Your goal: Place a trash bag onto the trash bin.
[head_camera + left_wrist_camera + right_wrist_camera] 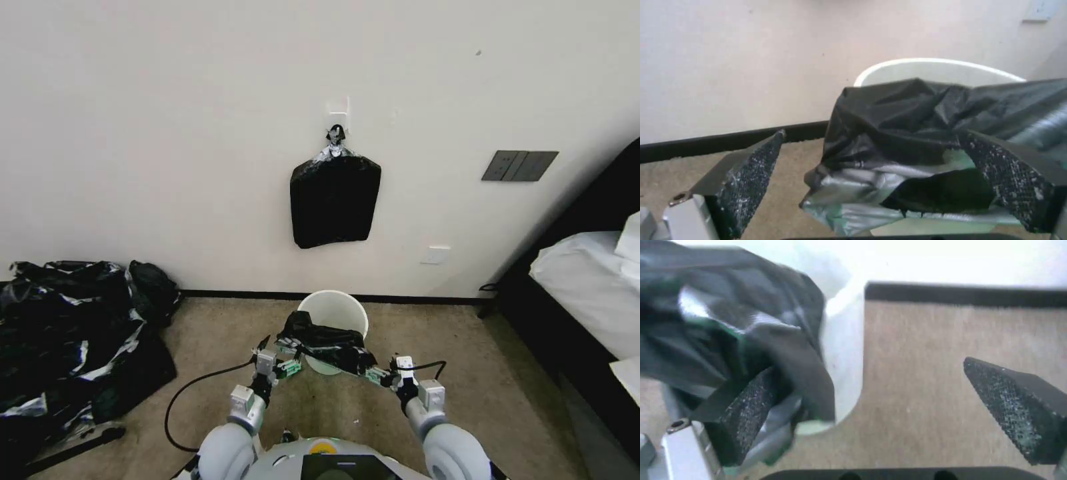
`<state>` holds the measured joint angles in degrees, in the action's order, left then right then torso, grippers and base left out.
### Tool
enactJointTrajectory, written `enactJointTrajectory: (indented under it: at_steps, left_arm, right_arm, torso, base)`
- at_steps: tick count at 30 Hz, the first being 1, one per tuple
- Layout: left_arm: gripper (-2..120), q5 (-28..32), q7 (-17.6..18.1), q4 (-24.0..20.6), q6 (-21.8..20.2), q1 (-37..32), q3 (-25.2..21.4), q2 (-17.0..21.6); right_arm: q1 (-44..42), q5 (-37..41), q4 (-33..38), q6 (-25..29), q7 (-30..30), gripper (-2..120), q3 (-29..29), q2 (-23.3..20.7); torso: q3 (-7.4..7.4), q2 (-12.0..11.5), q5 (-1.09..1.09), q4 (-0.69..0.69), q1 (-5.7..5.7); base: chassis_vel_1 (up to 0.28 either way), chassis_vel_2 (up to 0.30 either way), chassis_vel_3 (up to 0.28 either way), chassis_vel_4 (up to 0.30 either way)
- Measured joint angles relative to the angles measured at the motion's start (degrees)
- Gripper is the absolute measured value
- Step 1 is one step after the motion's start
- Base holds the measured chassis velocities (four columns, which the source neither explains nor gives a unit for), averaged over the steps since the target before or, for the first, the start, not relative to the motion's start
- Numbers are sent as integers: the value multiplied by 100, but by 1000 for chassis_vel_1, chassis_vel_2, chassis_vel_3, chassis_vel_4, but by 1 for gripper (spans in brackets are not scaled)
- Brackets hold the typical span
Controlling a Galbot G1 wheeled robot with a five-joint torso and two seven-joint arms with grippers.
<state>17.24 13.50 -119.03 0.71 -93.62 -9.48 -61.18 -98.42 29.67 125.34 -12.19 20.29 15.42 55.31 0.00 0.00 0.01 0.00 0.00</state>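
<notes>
The trash bin [333, 310], a small round white bucket, stands on the carpet by the wall. The trash bag [325, 341], glossy black, lies crumpled across the bin's near rim. My left gripper [285, 365] is at the bag's left end, open. In the left wrist view the bag [907, 133] bulges between the spread fingers [751, 180], with the bin's rim [933, 66] behind it. My right gripper [379, 375] is at the bag's right end, open. In the right wrist view a fold of the bag [751, 326] hangs over one finger [744, 413], beside the bin's wall [844, 340].
A flat black pack [335, 200] hangs from a wall hook above the bin. A heap of black plastic [73, 333] covers the floor at the left. A black cable [193, 393] loops over the carpet. A bed [587, 280] stands at the right.
</notes>
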Motion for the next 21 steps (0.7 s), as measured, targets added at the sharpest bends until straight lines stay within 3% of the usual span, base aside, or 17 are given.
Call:
enactJointTrajectory:
  at_steps: [6, 10, 15, 21]
  left_arm:
    - [100, 337, 39, -390, -145, -36, -250, -44]
    - [100, 428, 85, -534, -218, -22, -362, -29]
    - [100, 534, 145, -736, -349, 64, -410, 63]
    - [100, 913, 304, -1102, -581, 109, -556, 96]
  right_arm:
    - [-306, -159, 101, 762, -618, 100, 187, -144]
    - [-485, -277, 121, 972, -722, 100, 378, -164]
    - [-446, -247, 300, 1075, -721, 100, 555, -178]
    - [-83, 305, 666, 1059, -720, 100, 673, -304]
  torso:
    - [0, 0, 0, 0, 0]
    - [0, 0, 0, -1, 0]
    - [0, 0, 0, -1, 0]
    - [0, 0, -1, -1, 0]
  base:
    - [0, 0, 0, 0]
    - [0, 0, 0, 0]
    - [0, 0, 0, 0]
    - [0, 0, 0, 0]
